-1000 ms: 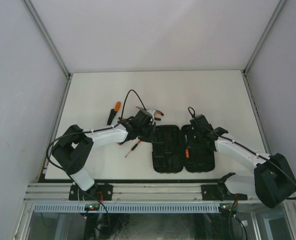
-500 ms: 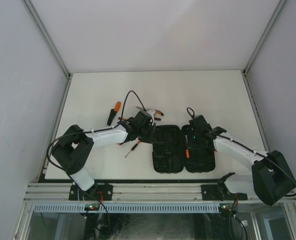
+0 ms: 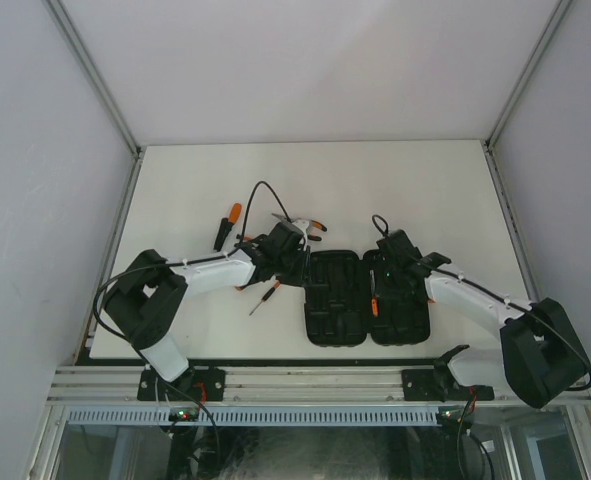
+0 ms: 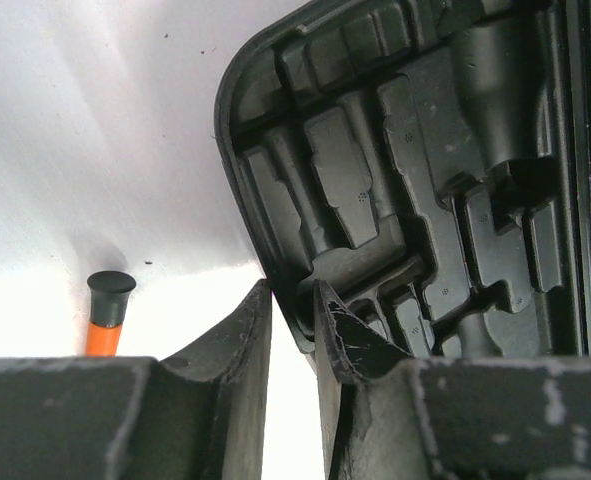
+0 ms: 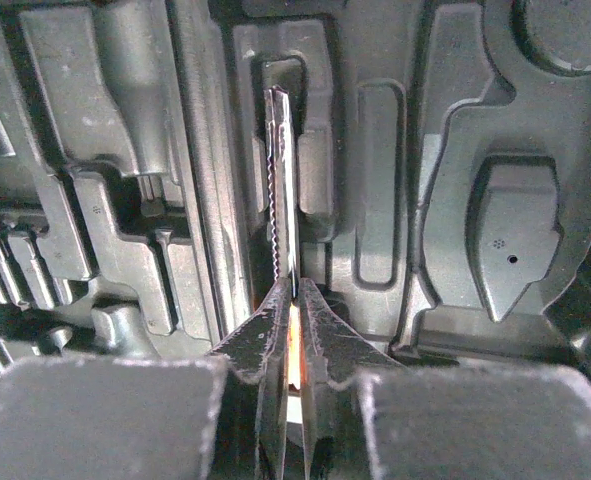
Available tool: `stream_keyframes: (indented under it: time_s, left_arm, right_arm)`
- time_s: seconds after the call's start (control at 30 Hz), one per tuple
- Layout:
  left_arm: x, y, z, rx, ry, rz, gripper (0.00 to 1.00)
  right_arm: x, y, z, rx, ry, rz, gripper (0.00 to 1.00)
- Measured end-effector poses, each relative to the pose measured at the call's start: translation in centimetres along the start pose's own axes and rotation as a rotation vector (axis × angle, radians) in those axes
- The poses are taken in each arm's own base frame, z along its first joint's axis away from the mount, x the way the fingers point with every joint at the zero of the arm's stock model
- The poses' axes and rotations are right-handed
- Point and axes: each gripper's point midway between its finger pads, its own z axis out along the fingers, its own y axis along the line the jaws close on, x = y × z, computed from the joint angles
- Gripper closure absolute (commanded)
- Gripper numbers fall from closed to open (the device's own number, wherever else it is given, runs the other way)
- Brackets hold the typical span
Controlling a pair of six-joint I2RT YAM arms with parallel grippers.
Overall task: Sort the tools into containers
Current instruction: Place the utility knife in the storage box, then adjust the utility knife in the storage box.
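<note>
Top: case (image 3: 337, 300) lies open, mid near edge of table (image 3: 425, 190); left gripper (image 3: 297, 262) at its far-left corner, right gripper (image 3: 375, 292) over its middle.
Left wrist: jaws narrow, astride the case rim. Can't tell if clamped.
Right wrist: jaws pinched on a thin toothed tool (image 5: 280, 180), tip in a case slot.

A white tabletop (image 3: 375, 190) sits evenly and softly lit inside a booth of plain pale grey walls (image 3: 35, 200), with slim grey metal struts (image 3: 90, 70) running along the upper corners and a ribbed aluminium rail (image 3: 305, 385) spanning the whole near edge.
</note>
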Motion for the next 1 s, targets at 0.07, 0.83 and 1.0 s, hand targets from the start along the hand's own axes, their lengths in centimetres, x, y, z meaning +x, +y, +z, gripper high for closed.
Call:
stream_keyframes:
  time_s: [0.07, 0.83, 1.0]
  left_arm:
    - [0.0, 0.0, 0.0, 0.0, 0.0, 0.0, 0.74]
    - [0.1, 0.0, 0.0, -0.001, 0.002, 0.0, 0.7]
    - [0.3, 0.3, -0.3, -0.01, 0.015, 0.006, 0.63]
  right_arm:
    - [0.1, -0.1, 0.1, 0.005, 0.003, 0.0, 0.97]
    - [0.3, 0.0, 0.5, 0.053, 0.061, -0.041, 0.97]
    - [0.7, -0.1, -0.4, 0.064, 0.05, -0.057, 0.83]
